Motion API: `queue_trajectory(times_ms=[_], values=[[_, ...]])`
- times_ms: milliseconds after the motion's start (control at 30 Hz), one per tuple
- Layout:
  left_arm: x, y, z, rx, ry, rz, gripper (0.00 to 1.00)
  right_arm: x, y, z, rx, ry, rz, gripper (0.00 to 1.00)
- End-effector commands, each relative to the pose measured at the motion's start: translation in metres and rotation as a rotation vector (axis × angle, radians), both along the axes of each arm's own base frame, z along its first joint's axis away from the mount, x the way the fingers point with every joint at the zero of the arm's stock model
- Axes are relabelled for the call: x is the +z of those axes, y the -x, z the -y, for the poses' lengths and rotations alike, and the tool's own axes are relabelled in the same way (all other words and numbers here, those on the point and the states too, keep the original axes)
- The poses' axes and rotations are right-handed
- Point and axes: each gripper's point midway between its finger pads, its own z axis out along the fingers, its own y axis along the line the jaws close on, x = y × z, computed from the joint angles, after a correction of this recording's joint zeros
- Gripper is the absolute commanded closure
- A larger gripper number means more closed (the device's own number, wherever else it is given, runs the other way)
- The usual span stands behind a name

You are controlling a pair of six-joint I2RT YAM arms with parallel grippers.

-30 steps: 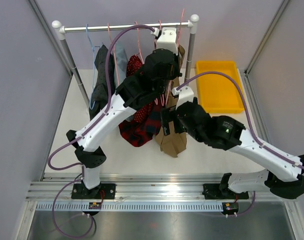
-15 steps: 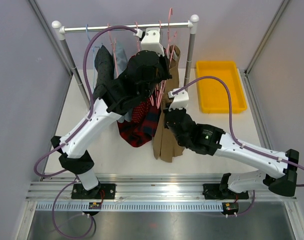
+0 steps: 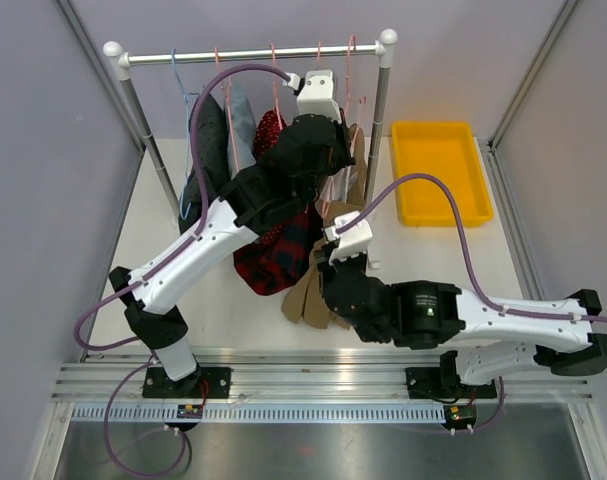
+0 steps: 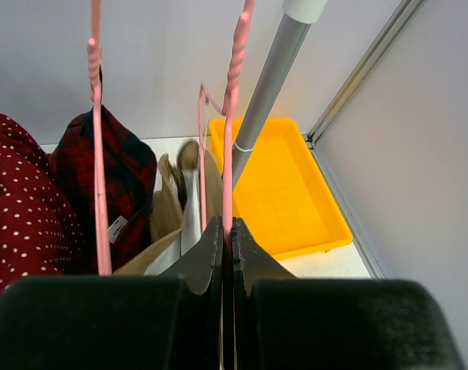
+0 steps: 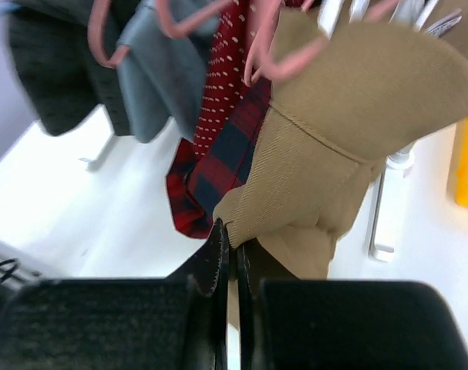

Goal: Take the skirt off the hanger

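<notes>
A tan skirt (image 5: 349, 100) hangs from a pink hanger (image 4: 232, 116) at the right end of the clothes rail (image 3: 253, 53). My left gripper (image 4: 227, 227) is shut on that hanger's thin stem, just below the rail. My right gripper (image 5: 230, 243) is shut on the skirt well above its lower hem, and the cloth bunches up from the jaws toward the hanger. In the top view the skirt's (image 3: 305, 296) lower part is drawn down toward the near edge, in front of the right wrist. The hanger's clips are hidden by cloth.
Other garments hang to the left on pink hangers: a red plaid one (image 3: 278, 262), a red dotted one (image 5: 226, 85) and a grey one (image 5: 153, 77); a dark one (image 3: 205, 150) hangs on a blue hanger. A yellow tray (image 3: 438, 170) lies at the back right beside the rail's post (image 3: 380, 100).
My right gripper has gone from open to shut on the skirt above its hem and has drawn it toward the near edge. The left arm has shifted a little while still holding the hanger.
</notes>
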Motion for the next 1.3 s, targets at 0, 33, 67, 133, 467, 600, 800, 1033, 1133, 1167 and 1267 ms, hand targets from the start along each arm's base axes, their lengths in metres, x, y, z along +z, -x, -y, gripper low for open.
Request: queue_trajectory(times_ms=[0,33,67,133,467,600,800,1033,1133,1167,1267], values=[[0.026,-0.012,0.0,0.081,0.143,0.075,1.0,0.071,0.023,0.023,-0.075,-0.161,0.071,1.0],[0.025,-0.014,0.0,0.096,0.15,0.077,1.0,0.083,0.029,0.025,-0.07,-0.165,0.078,1.0],[0.018,-0.017,0.002,0.107,0.154,0.078,1.0,0.085,0.043,0.019,-0.055,-0.147,0.095,1.0],[0.014,-0.021,-0.002,0.149,0.161,0.085,1.0,0.097,0.054,0.02,-0.05,-0.143,0.109,1.0],[-0.013,-0.016,-0.029,0.337,0.228,0.113,1.0,0.092,0.099,-0.015,0.047,-0.11,0.122,1.0],[0.003,-0.016,-0.035,0.348,0.19,0.147,1.0,0.069,0.118,-0.029,0.097,-0.116,0.073,1.0],[0.084,-0.007,-0.045,0.281,0.148,0.249,1.0,-0.004,0.147,-0.037,0.089,-0.045,-0.044,1.0],[0.113,0.018,-0.052,0.123,0.048,0.254,1.0,-0.049,0.151,-0.025,0.005,0.013,-0.077,1.0],[0.094,0.035,-0.049,0.016,0.018,0.191,1.0,-0.042,0.141,-0.013,-0.01,-0.037,-0.071,1.0],[0.087,0.046,-0.059,-0.011,-0.006,0.158,1.0,-0.037,0.136,-0.009,-0.017,-0.055,-0.06,1.0],[0.06,0.077,-0.059,-0.124,-0.034,0.058,1.0,-0.024,0.111,0.015,-0.059,-0.1,-0.043,1.0]])
